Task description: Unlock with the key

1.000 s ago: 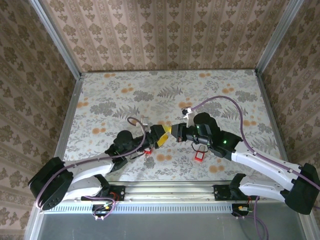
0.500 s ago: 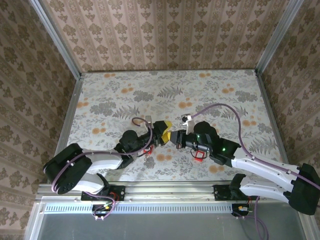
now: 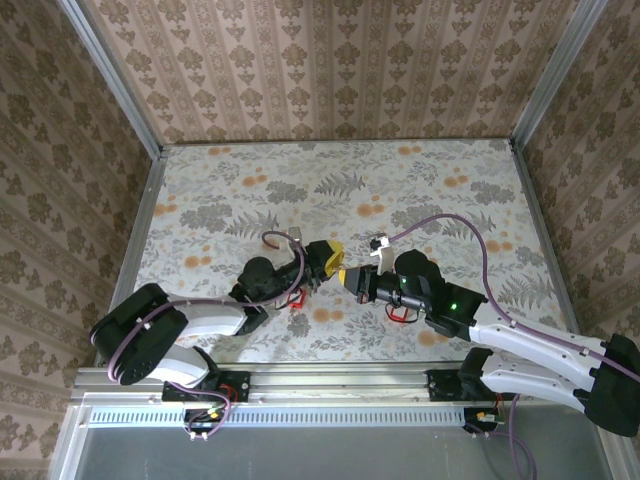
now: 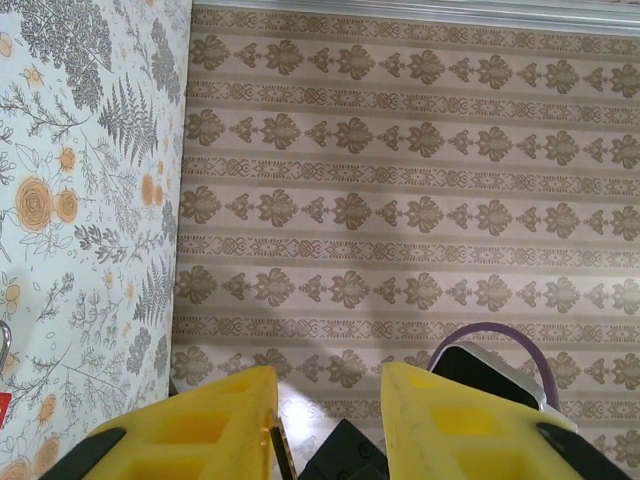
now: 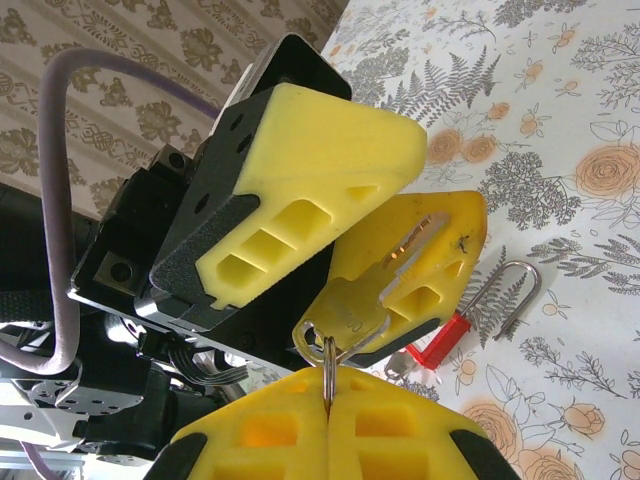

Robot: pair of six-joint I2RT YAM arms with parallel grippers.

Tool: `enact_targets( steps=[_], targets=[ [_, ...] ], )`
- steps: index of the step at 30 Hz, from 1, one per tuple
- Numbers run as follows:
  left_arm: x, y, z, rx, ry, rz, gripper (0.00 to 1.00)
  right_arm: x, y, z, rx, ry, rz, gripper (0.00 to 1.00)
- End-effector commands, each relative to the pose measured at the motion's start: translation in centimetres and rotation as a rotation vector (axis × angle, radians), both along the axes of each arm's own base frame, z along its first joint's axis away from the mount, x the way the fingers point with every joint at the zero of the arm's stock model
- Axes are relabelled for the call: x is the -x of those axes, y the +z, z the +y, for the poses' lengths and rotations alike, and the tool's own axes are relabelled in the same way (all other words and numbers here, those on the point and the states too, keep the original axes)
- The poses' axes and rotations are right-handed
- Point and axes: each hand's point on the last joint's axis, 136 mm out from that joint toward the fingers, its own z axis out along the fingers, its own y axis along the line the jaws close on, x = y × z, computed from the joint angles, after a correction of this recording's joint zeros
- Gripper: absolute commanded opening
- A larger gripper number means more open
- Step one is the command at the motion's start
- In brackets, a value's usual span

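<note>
A silver key (image 5: 385, 290) hangs from a ring (image 5: 327, 375) that my right gripper (image 5: 328, 400) is shut on. The key's blade lies flat against the lower yellow finger (image 5: 450, 250) of my left gripper (image 5: 440, 185). The upper finger stands well clear of the key, so the jaws are open around it. In the top view both grippers meet mid-table, left gripper (image 3: 330, 258) and right gripper (image 3: 352, 278). In the left wrist view the key's edge (image 4: 280, 450) shows beside the left gripper (image 4: 330, 385). A red padlock (image 5: 440, 345) with a silver shackle lies on the table below.
Red padlocks lie on the floral tabletop, one (image 3: 297, 300) beneath the left arm and one (image 3: 400, 312) beneath the right arm. Patterned walls enclose the table on three sides. Purple cables (image 3: 440, 215) loop over both wrists.
The left gripper's jaws have narrowed around the key and it has shifted slightly up-table. The right gripper stays shut on the ring and has drawn slightly nearer.
</note>
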Motion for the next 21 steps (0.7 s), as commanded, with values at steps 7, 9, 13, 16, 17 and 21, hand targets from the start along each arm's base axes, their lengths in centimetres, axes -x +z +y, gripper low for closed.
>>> enact_targets(
  steps=[7, 9, 13, 16, 17, 21],
  targets=[
    [-0.18, 1.82, -0.41, 0.032, -0.013, -0.078, 0.23, 0.58, 0.36, -0.24, 0.013, 0.022, -0.015, 0.0],
    [-0.17, 1.79, -0.49, 0.03, -0.019, -0.081, 0.2, 0.73, 0.27, -0.23, 0.019, 0.029, -0.015, 0.0],
    [-0.12, 1.84, -0.68, 0.026, -0.03, -0.09, 0.14, 0.87, 0.33, -0.14, 0.03, 0.045, -0.016, 0.0],
    [-0.05, 1.72, -0.76, 0.022, -0.037, -0.093, 0.06, 0.96, 0.43, -0.1, 0.04, 0.058, -0.021, 0.0],
    [0.02, 1.72, -0.8, 0.021, -0.04, -0.095, 0.04, 0.93, 0.43, -0.14, 0.044, 0.06, -0.021, 0.0],
    [0.03, 1.4, -0.48, 0.01, -0.035, -0.101, 0.0, 0.86, 0.39, -0.4, 0.057, 0.066, -0.018, 0.0]
  ],
)
